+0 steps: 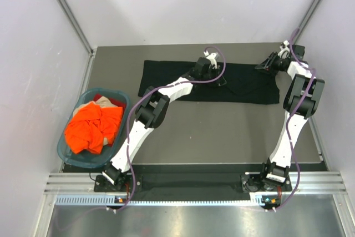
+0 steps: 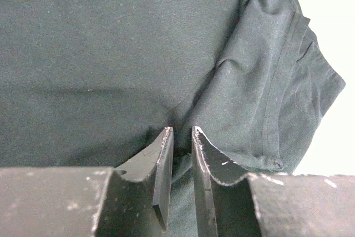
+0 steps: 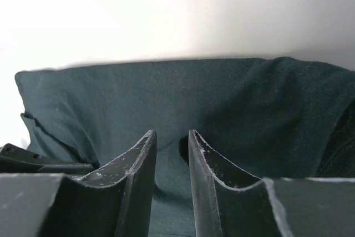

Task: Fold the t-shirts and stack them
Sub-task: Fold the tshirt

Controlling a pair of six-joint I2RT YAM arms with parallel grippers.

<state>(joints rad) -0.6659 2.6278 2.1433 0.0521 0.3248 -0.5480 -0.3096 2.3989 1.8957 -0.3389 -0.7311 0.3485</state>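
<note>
Top external view: a dark grey table (image 1: 222, 131) stands inside a booth of pale, plain walls (image 1: 183, 4), with slim metal posts (image 1: 66, 9) running up from its far corners. A ribbed aluminium rail (image 1: 188, 184) runs along the near edge, where both arms are bolted. The black t-shirt (image 1: 244, 84) lies spread flat in a long band near the far edge, from well left of the middle towards the far right corner. A teal basket (image 1: 121, 97) sits at the left edge towards the near left corner, with the orange t-shirt (image 1: 94, 129) heaped in it over a beige cloth (image 1: 102, 102).

The left arm (image 1: 177, 87) slants out to the middle of the black shirt, and the right arm (image 1: 285, 137) reaches its right end.

Left wrist view: the left gripper (image 2: 181, 131) has its jaws drawn nearly together, around a raised fold of black cloth beside a sleeve. Right wrist view: the right gripper (image 3: 172, 134) is likewise narrowed on black cloth that bulges up between its fingers.
</note>
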